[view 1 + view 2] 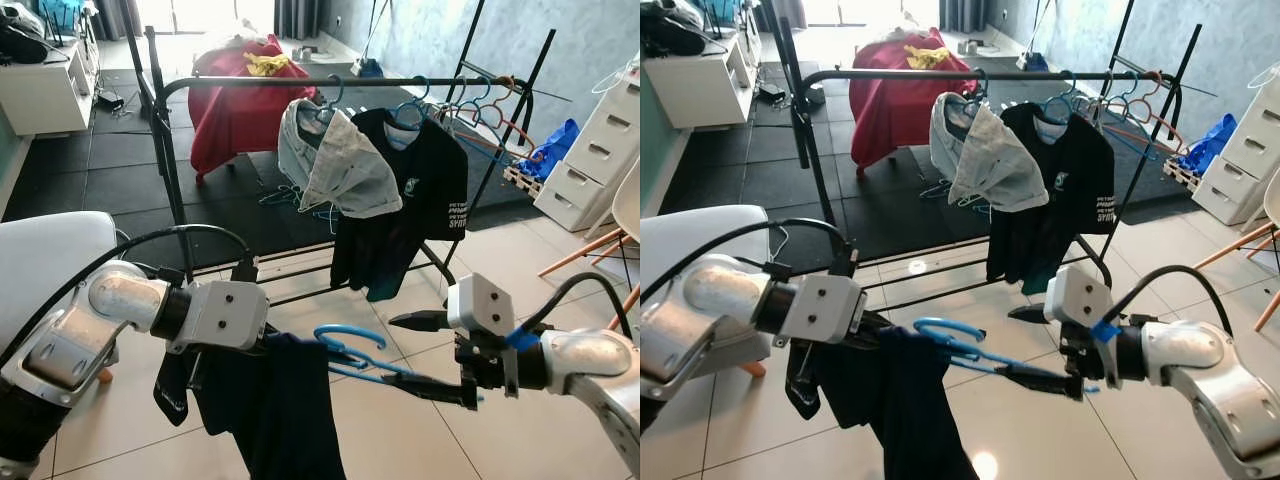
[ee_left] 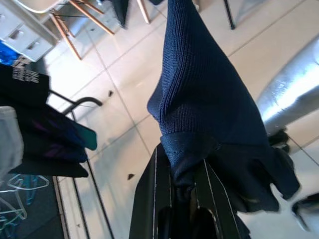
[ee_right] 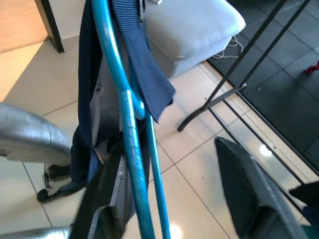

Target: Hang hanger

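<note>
My left gripper [image 1: 262, 345] is clamped on a navy garment [image 1: 275, 410] draped over a blue hanger [image 1: 352, 352], while my right gripper [image 1: 432, 355], fingers spread wide, has one finger against the hanger's wire at 3 o'clock. I judge I'm mid-carry; next the hook must lift onto the clothes rail [image 1: 330, 82] at 12 o'clock, beside a black shirt [image 1: 410, 190]. Pale floor tiles [image 1: 400, 440] lie below, dark mats beyond.

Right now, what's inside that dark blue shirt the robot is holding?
A blue hanger pokes out of the navy shirt; the rest is hidden by cloth. The left gripper pinches the shirt.
</note>
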Robot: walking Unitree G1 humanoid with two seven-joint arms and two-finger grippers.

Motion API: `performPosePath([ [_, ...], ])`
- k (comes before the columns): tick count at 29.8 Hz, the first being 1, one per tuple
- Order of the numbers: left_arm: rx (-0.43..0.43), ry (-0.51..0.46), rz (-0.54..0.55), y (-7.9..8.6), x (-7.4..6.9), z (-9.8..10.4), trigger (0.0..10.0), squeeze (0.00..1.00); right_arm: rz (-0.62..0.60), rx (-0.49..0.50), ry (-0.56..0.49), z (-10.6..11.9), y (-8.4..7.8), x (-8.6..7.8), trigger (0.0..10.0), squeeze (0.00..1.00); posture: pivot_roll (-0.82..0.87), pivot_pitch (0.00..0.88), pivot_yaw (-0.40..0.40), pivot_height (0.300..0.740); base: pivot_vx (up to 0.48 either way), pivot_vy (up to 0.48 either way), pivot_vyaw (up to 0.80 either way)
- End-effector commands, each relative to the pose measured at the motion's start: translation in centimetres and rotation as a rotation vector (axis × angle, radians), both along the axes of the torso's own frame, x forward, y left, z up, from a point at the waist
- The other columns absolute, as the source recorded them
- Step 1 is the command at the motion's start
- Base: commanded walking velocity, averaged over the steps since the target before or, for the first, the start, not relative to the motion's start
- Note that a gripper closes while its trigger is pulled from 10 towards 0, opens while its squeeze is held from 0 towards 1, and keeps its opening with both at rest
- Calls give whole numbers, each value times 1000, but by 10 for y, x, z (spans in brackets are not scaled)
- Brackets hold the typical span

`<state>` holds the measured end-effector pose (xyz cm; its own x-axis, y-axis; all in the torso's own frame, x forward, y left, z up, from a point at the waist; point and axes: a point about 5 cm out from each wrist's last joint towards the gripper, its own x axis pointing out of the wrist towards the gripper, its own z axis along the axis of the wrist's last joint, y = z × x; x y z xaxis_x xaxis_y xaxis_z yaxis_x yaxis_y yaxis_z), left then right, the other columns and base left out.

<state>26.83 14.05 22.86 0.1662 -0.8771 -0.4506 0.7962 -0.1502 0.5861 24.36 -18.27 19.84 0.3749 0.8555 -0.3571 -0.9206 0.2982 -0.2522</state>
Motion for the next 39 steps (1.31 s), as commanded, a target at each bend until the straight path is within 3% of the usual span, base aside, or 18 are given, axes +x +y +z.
performPosePath([
  [1,-24,-20,-70,-11,-6,7,10000,0,-15,-7,-16,0,0,3,0,0,-14,30,-80,740,0,0,0],
  [19,-6,31,-80,-18,-6,1,10000,0,-5,-21,-67,5,4,9,0,0,-16,26,-75,740,0,0,0],
  [20,-19,48,-78,-19,-5,1,10000,639,-5,-22,-74,6,4,9,0,0,-18,25,-75,740,0,0,0],
  [21,-19,48,-78,-19,-5,1,10000,639,-5,-22,-74,6,4,9,0,0,-18,25,-75,740,0,0,0],
  [22,-50,59,-72,-20,-4,5,10000,1000,-10,-18,-85,7,4,10,0,0,-18,25,-75,740,0,0,0],
  [25,-157,70,-65,-18,-2,21,10000,1000,-19,24,-118,13,6,12,0,0,-19,26,-66,740,0,0,0],
  [26,-157,70,-65,-18,-2,21,10000,1000,-19,24,-118,13,6,12,0,0,-19,26,-66,740,0,0,0],
  [27,-241,64,-66,-16,0,34,10000,1000,-18,58,-134,17,9,13,0,0,-19,27,-66,740,0,0,0],
  [28,-241,64,-66,-16,0,34,10000,1000,-18,58,-134,17,9,13,0,0,-19,27,-66,740,0,0,0],
  [30,-362,41,-46,-3,4,57,10000,1000,-10,131,-160,25,14,13,0,0,-17,27,-64,740,0,0,0],
  [36,-429,23,9,13,9,68,10000,1000,-12,151,-168,27,14,14,0,0,-16,27,-60,740,0,0,0],
  [37,-516,14,38,25,11,76,10000,1000,-20,168,-178,30,13,15,0,0,-16,27,-59,740,0,0,0],
  [38,-516,14,38,25,11,76,10000,1000,-20,168,-178,30,13,15,0,0,-16,27,-59,740,0,0,0],
  [39,-573,26,50,31,11,79,10000,1000,-24,181,-184,31,13,16,0,0,-14,28,-59,740,0,0,0],
])
